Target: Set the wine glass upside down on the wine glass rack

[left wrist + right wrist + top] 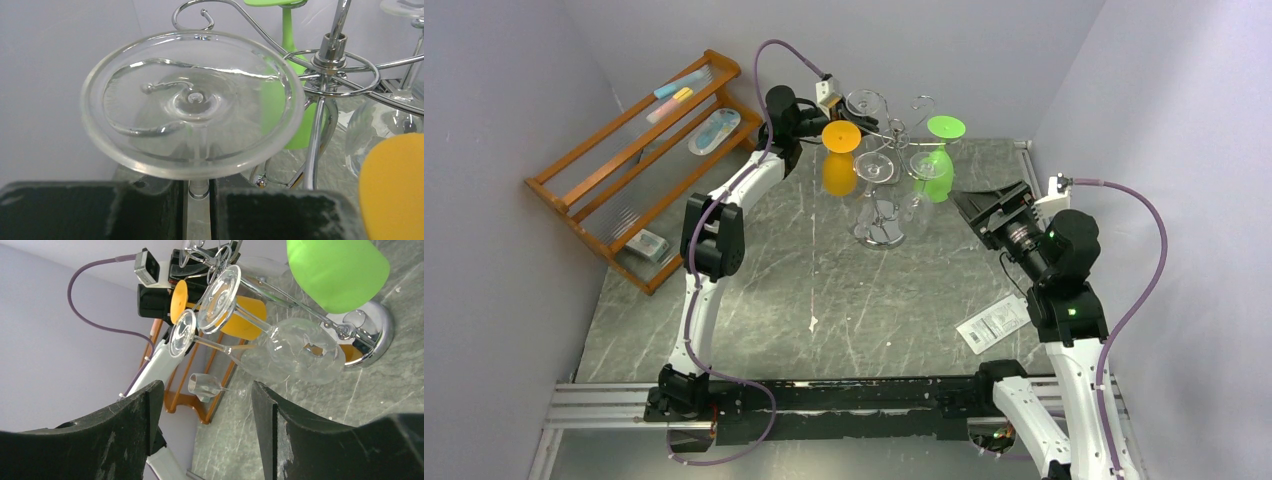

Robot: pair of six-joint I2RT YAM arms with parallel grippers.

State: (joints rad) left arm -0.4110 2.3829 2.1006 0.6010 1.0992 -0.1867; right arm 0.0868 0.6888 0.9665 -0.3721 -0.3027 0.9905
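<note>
A clear wine glass (192, 100) hangs foot-up in the left wrist view, and a curled wire arm shows through its foot. My left gripper (198, 192) is shut on its stem just below the foot, at the back of the table (814, 125). The silver wire wine glass rack (327, 55) stands on a round chrome base (879, 232). An orange glass (840, 160), a green glass (939, 160) and two other clear glasses (300, 350) hang upside down on it. My right gripper (207, 410) is open and empty, right of the rack (984, 205).
An orange-brown wooden shelf (639, 160) leans along the left wall with small items on it. A small clear glass (205, 386) lies on the table by the shelf's foot. A white packet (994, 322) lies at the right front.
</note>
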